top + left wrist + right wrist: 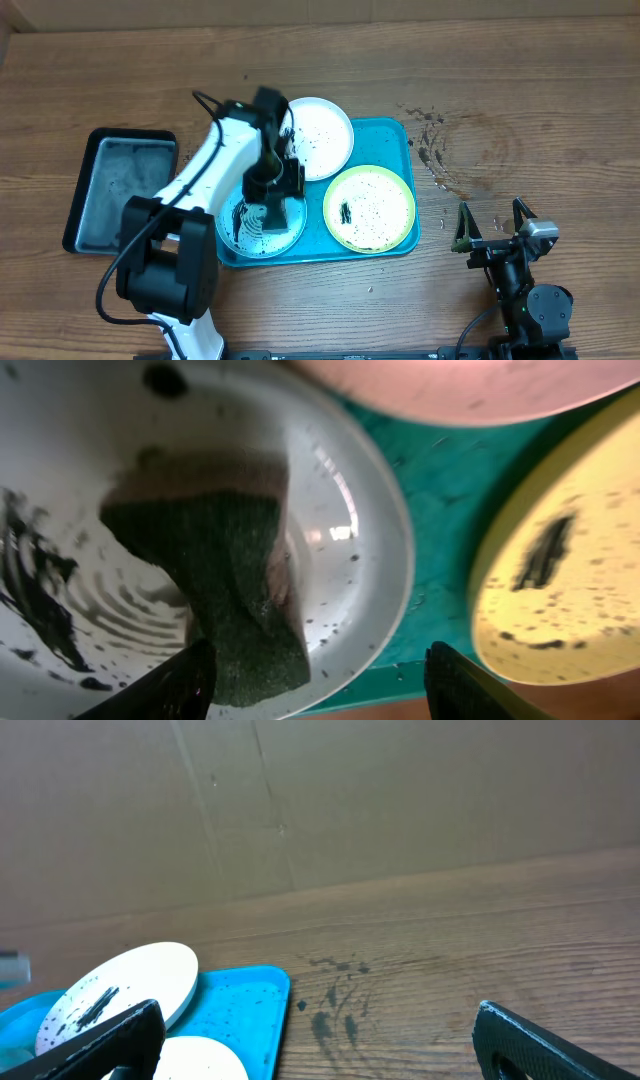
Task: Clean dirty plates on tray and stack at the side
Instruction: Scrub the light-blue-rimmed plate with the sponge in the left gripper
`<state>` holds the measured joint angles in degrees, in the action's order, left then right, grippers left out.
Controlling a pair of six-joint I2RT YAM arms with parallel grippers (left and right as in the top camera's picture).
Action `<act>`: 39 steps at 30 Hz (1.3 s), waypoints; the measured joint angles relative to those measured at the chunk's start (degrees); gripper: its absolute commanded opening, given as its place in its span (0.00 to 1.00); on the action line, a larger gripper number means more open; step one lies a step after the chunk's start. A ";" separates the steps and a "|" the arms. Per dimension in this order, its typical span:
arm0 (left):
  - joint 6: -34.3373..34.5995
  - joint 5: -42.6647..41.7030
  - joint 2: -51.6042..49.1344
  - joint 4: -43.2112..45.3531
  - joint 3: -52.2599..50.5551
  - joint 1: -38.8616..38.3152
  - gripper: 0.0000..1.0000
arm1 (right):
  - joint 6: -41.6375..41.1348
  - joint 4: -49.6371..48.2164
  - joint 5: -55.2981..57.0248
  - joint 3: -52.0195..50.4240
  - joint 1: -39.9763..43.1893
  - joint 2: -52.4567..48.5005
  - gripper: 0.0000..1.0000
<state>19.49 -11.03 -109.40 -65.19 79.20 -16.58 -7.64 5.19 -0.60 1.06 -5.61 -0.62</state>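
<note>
Step in hand looks like scrubbing, first plate of three. Your left gripper [320,656] is over the light blue plate [345,480] at the left end of the tray [440,510]. Its jaws are apart and not clamped on the sponge [225,590], which lies on the plate beside one finger.

Next: close on the sponge, then sweep the black smears on the plate.

- **Sponge:** coarse dark-green scouring fibre, probably squashy.
- **Plates:** glossy plastic, shallow, round, likely to slide.
- **Not clean:** yellow-green plate [590,590] and white plate [325,130] are specked, and the white one overhangs the far rim.

Right gripper [320,1025] is gaping wide, well apart from the tray.
</note>
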 measured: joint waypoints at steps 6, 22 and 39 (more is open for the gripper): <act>3.52 4.44 0.00 1.29 -3.21 0.76 0.60 | -0.02 0.00 -0.02 0.00 0.00 0.00 1.00; 5.09 5.88 0.00 8.04 -7.23 1.07 0.04 | 0.00 -0.02 -0.02 0.00 0.00 0.00 1.00; 5.25 31.74 0.00 5.53 -7.28 1.09 0.04 | 0.00 0.00 0.02 0.00 0.00 0.00 1.00</act>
<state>24.73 20.71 -109.40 -59.66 71.92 -15.49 -7.64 5.19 -0.58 1.06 -5.61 -0.62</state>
